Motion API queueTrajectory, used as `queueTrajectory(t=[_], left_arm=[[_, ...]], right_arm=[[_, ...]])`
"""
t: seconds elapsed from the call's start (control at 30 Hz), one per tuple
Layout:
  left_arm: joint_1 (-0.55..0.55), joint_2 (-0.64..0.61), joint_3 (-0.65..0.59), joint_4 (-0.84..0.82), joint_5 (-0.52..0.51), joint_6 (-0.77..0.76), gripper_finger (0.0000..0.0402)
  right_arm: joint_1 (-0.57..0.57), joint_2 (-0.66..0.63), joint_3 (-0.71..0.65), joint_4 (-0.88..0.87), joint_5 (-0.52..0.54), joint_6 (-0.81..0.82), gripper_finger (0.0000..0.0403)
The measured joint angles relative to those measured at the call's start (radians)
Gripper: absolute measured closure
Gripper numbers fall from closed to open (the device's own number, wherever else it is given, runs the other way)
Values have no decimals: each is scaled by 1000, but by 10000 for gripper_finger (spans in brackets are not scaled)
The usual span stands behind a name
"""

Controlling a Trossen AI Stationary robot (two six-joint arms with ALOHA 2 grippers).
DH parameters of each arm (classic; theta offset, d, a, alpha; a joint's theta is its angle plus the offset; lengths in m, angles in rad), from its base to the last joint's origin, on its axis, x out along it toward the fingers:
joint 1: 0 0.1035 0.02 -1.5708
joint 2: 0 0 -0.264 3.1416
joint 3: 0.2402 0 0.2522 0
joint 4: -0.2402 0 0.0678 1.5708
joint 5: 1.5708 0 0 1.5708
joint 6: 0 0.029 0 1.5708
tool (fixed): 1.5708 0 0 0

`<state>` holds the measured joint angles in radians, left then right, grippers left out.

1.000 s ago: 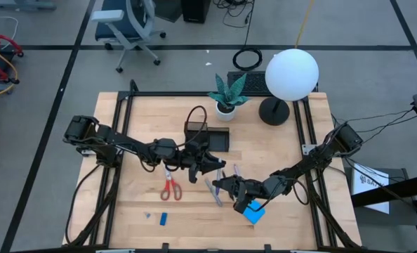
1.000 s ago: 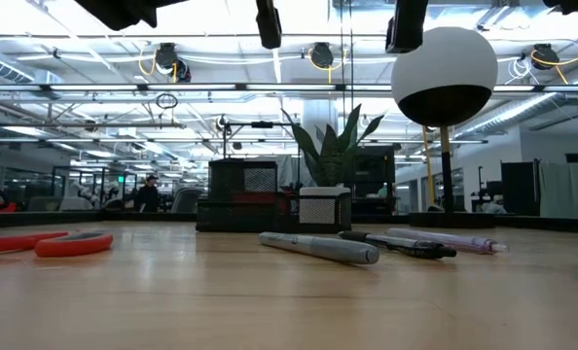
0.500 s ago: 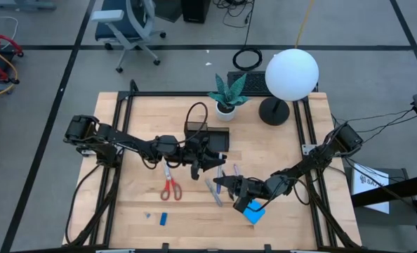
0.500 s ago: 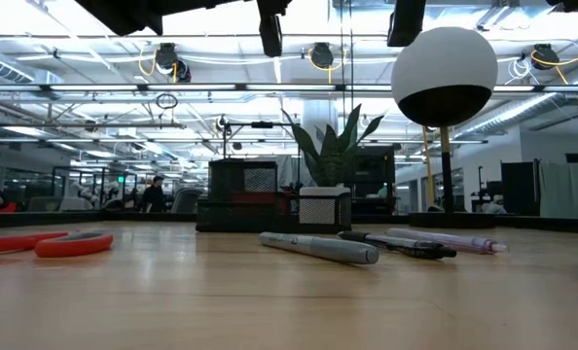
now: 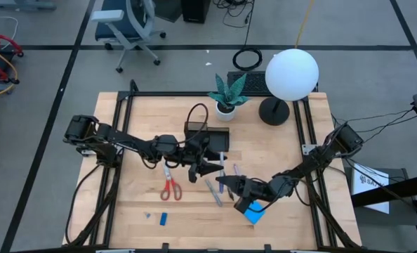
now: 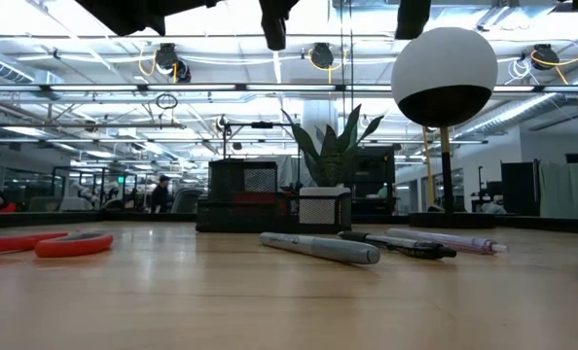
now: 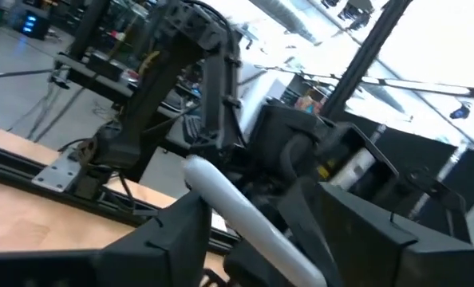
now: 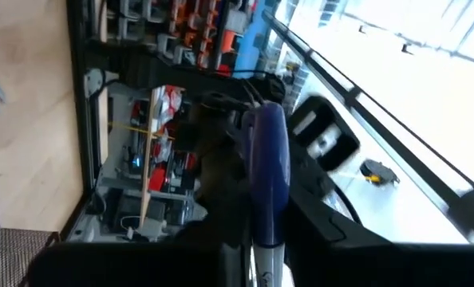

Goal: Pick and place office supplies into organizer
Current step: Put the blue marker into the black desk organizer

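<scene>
The black organizer stands on the table's middle. Just near of it hovers my left gripper, open, with a blue pen between its fingers; the pen's pale end points at the organizer. My right gripper is raised to the near right of the left one and shut on the same blue pen. On the table lie red-handled scissors, three pens, a blue pad and a small blue piece. My left gripper has the blue pen's pale end between its spread fingers, with a gap showing on one side. Whether the other finger touches the pen I cannot tell. My right gripper pinches the blue pen near one end between its two fingers. The pen runs across the fingers, sticks out on both sides of them and is clear of the table.
A white plant pot stands right behind the organizer. A lamp with a white globe is at the far right. A black cable loops by the organizer's far side. Bare wood lies at the near left.
My left gripper has opened around the blue pen's pale end while staying by the organizer's near side. My right gripper has kept its hold on the blue pen.
</scene>
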<state>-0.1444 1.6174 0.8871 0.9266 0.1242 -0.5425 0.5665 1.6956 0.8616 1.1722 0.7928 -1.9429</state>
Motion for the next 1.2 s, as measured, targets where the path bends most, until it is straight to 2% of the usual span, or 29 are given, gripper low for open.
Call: queueTrajectory(t=[0.27, 0.4, 0.67, 0.8, 1.0, 1.07, 1.2], left_arm=[[7, -65, -1, -100, 16, 97, 156], [4, -131, -2, -249, 5, 168, 156], [-34, -292, -4, -574, -185, 321, 156], [-71, -369, -14, -660, -304, 379, 156], [-107, -489, -90, -686, -426, 431, 156], [-113, -528, -127, -687, -462, 447, 156], [-112, -596, -197, -677, -520, 461, 156]], right_arm=[[26, -3, -2, 140, 66, 18, 363], [23, -3, -2, 184, 122, 27, 363], [-21, -25, -2, 321, 155, 157, 363], [-67, -78, -16, 299, 182, 338, 363], [-165, -195, -85, 104, 92, 750, 363], [-213, -231, -100, 23, 25, 910, 363], [-332, -290, -122, -120, -201, 1233, 363]])
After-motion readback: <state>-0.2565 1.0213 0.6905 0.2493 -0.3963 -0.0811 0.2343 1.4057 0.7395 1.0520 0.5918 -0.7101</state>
